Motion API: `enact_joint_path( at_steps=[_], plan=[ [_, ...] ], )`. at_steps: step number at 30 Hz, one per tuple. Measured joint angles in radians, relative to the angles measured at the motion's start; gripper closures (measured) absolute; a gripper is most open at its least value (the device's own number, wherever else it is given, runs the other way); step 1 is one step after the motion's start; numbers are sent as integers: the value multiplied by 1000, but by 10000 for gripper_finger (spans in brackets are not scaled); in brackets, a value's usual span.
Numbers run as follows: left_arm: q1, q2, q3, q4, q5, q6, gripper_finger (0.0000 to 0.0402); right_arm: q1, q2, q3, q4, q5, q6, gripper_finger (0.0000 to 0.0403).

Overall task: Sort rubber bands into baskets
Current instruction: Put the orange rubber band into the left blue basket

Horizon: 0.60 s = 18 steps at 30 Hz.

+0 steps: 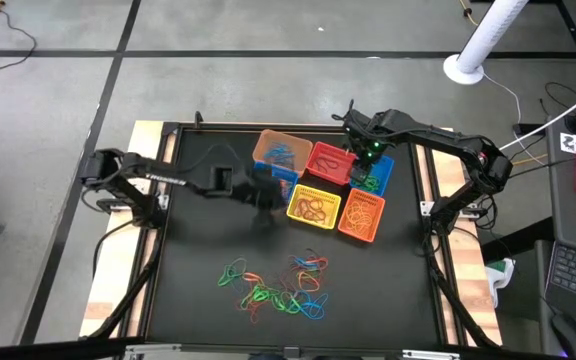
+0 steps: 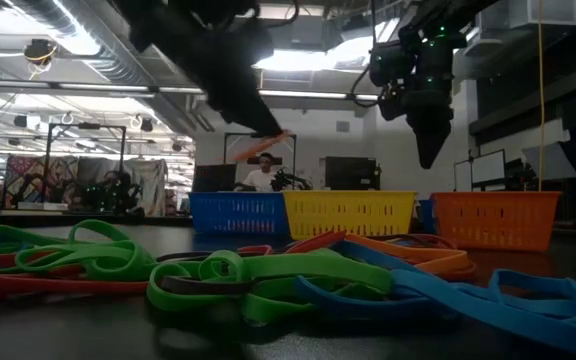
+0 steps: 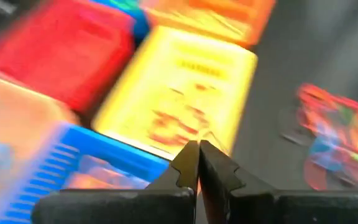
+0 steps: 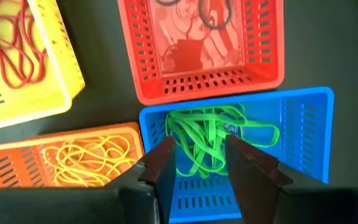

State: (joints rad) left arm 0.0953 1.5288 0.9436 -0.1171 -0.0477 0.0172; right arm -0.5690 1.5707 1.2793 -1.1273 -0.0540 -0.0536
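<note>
Left gripper (image 3: 198, 163): fingers pressed together, raised above the table beside the front blue basket; from table height a thin orange band (image 2: 260, 146) appears to hang at its tip.
Loose rubber bands (image 1: 280, 285): a tangle of green, blue, red and orange loops on the dark mat near the table's front edge, well apart from the baskets.
Tan-orange basket (image 1: 280, 146): leftmost in the cluster, blue bands inside.
Front blue basket (image 3: 92, 167): just in front of the tan-orange one.
Yellow basket (image 1: 313, 207): front row, red bands inside.
Red basket (image 4: 199, 41): behind the yellow one, a few dark and red bands inside.
Orange basket (image 1: 361, 215): front right, yellow bands inside.
Back blue basket (image 4: 291, 134): rightmost, green bands inside.
Right gripper (image 4: 199, 163): fingers parted, empty, hovering directly over the back blue basket.
</note>
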Motion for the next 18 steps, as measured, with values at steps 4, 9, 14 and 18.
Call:
enact_joint_path(
  at_steps=[4, 9, 14, 18],
  plan=[
    [123, 0, 0, 129, -42, 82, 395, 0, 0, 0, 14, 0, 0, 265],
    [259, 0, 0, 232, -68, 167, 386, 0, 0, 0, 15, 0, 0, 265],
    [353, 0, 0, 233, -70, 156, 385, 0, 0, 0, 15, 0, 0, 265],
    [380, 0, 0, 232, -70, 142, 385, 0, 0, 0, 15, 0, 0, 265]
  ],
)
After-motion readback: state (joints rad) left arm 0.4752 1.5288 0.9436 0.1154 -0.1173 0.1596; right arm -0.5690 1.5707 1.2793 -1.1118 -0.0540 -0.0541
